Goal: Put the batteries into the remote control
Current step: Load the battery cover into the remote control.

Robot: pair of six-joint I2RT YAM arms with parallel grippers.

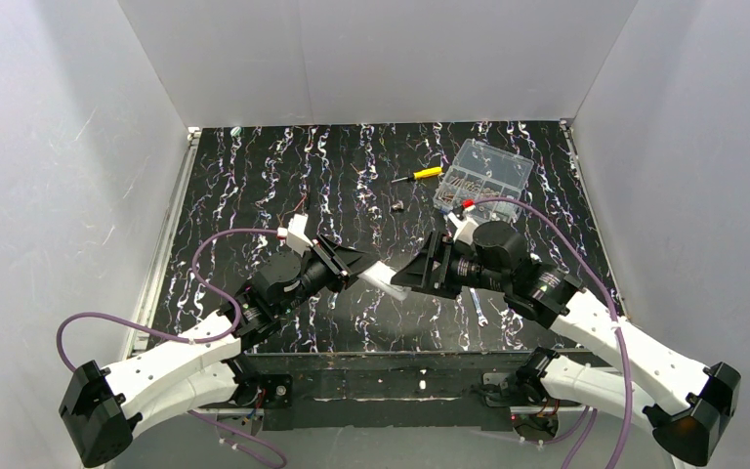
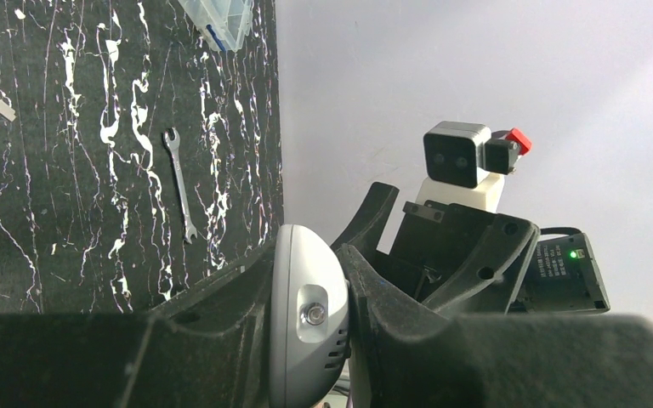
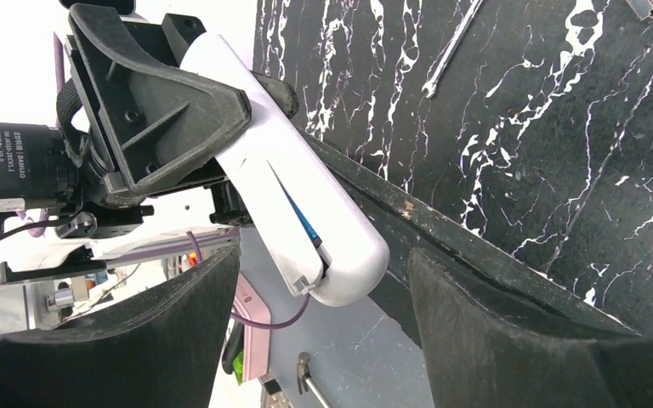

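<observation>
Left gripper (image 1: 354,266) is clamped hard on the remote control (image 1: 383,280), held clear of the table (image 1: 254,176) at centre frame in the top view. In the left wrist view the remote sits end-on, squeezed between both fingers (image 2: 408,314), bottom centre.

Right gripper (image 1: 408,274) is spread wide and holds nothing. In the right wrist view its fingers (image 3: 161,340) flank the remote's free end, with a gap visible on each side and no contact that I can see.

The remote's back slot is open, and one battery (image 3: 303,219) shows as a blue sliver inside it, mid-frame.

On the table, the wrench (image 1: 479,311) lies just below the right gripper. The clear box (image 1: 483,176) and the yellow-handled screwdriver (image 1: 420,175) are at upper right.
</observation>
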